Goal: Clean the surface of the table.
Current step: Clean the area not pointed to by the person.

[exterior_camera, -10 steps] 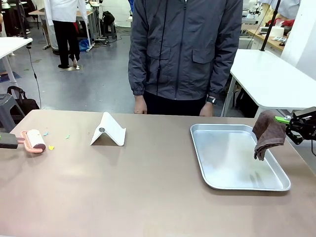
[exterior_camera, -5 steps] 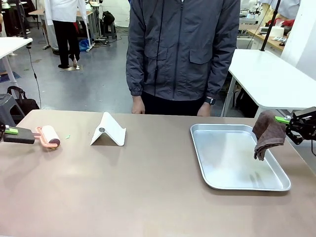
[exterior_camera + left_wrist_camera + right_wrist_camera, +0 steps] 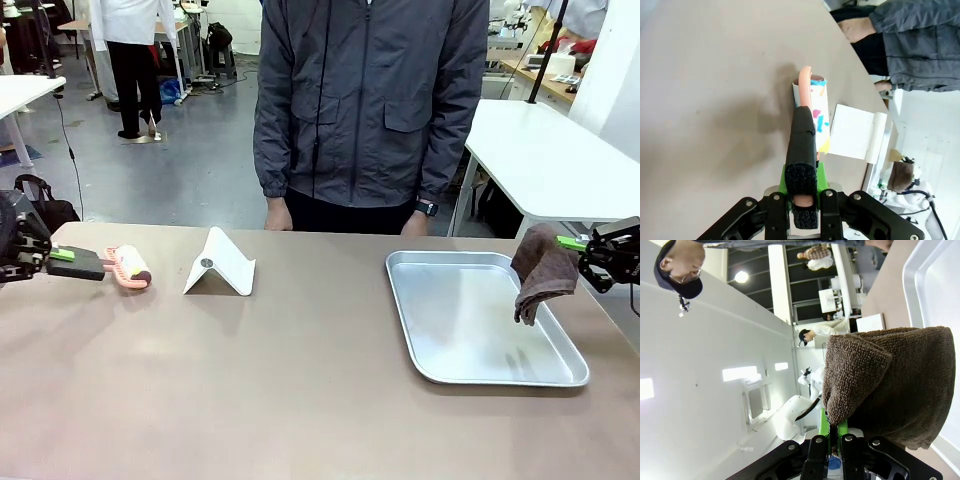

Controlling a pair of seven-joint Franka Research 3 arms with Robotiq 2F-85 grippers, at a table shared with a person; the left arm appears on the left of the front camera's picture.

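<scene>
Left claw point(image 3: 60, 257): pressed onto the black handle of a lint roller point(image 3: 132, 266), green pads on either side of the grip.
Lint roller: pink frame, white drum; the left wrist view shows blue, yellow and pink flecks stuck to the sheet. The drum lies on the counter point(image 3: 280, 380) with its shadow directly under it.
Right claw point(image 3: 575, 243): pinching the top fold of a brown terry cloth point(image 3: 543, 270), which hangs down over the right rim of a silver tray point(image 3: 404, 311). Cannot tell whether the cloth's tip touches the tray.
Counter, appearance: wide, smooth, matte taupe-brown top with a faint sheen.
Counter, position: below both claws. The left claw sits low at its far left corner, and the right claw is raised off its right edge.
On counter: a folded white stand point(image 3: 220, 265) just right of the roller; the tray at right.
Far side: a person point(image 3: 370, 100) in a grey jacket stands at the middle of the edge.
</scene>
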